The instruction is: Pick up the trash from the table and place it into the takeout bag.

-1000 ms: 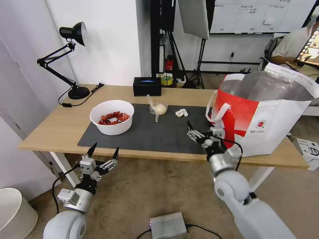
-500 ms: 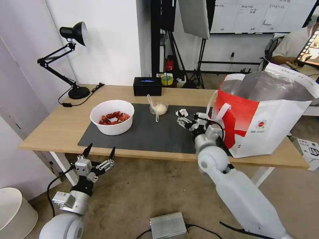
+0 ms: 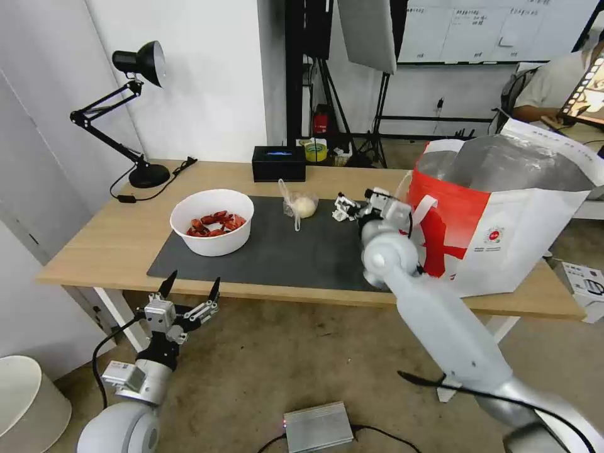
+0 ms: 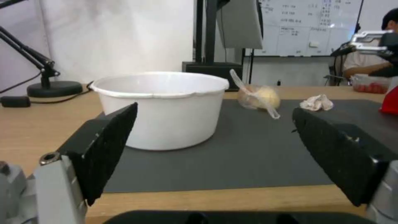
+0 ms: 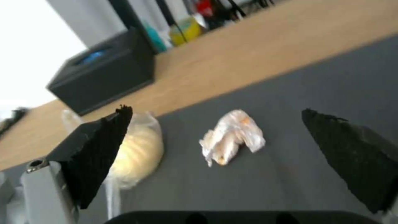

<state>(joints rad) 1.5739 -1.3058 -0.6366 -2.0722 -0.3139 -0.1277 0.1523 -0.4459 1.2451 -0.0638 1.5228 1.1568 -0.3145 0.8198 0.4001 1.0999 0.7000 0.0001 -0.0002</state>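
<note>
My right gripper (image 3: pixel 353 204) (image 5: pixel 215 110) hangs open just above the dark mat (image 3: pixel 283 251), beside the takeout bag (image 3: pixel 503 220). The crumpled white tissue (image 5: pixel 232 137) (image 4: pixel 317 102) lies on the mat a little ahead of its spread fingers, apart from them. The clear bag with the bun (image 3: pixel 304 206) (image 5: pixel 136 152) rests just left of the tissue. The white bowl of red shells (image 3: pixel 212 221) (image 4: pixel 159 105) stands at the mat's left end. A clear tray of red fruits (image 4: pixel 370 87) sits far to the right. My left gripper (image 3: pixel 195 281) (image 4: pixel 214 109) is open in front of the table's (image 3: pixel 107 239) front edge.
A black tissue box (image 3: pixel 279 163) (image 5: pixel 104 77) stands at the table's back edge with a yellow tape roll (image 3: pixel 316 151) behind it. A black desk lamp (image 3: pixel 135 113) occupies the back left corner. On the floor lie a silver box (image 3: pixel 318 428) and a white bin (image 3: pixel 25 402).
My right arm has reached forward from the table's front edge across the mat to the tissue, staying open. The left gripper has stayed in front of the table edge.
</note>
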